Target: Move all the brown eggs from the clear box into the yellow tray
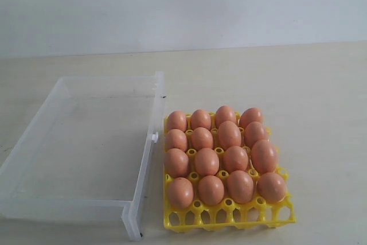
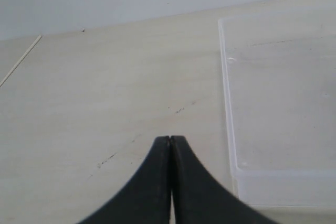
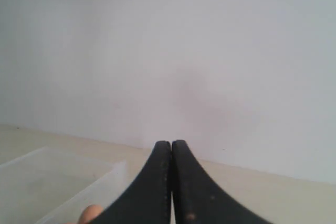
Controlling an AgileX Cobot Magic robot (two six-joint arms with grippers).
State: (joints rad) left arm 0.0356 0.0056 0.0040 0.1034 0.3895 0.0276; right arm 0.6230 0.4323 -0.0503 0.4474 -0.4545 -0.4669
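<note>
Exterior: sixteen brown eggs [image 1: 206,161] are seated in the yellow tray [image 1: 229,217], just beside the clear box [image 1: 146,159]. Left wrist: the left end effector [image 2: 170,140] is closed, empty, over the worktop [image 2: 105,87]. Right wrist: the right end effector [image 3: 171,143] is closed, empty; possibly an egg [image 3: 90,214] is glimpsed

L wrist view: clear box [image 2: 278,103] cut off by right edge; left gripper [image 2: 170,138] fingers run off btm edge. R wrist view: box blurred, cropped at left & btm edges; one brown egg [image 3: 89,215] only a sliver at btm edge, beside right gripper [image 3: 171,142]. Exterior view: eggs hide most yellow tray [image 1: 229,224] cups.
</note>
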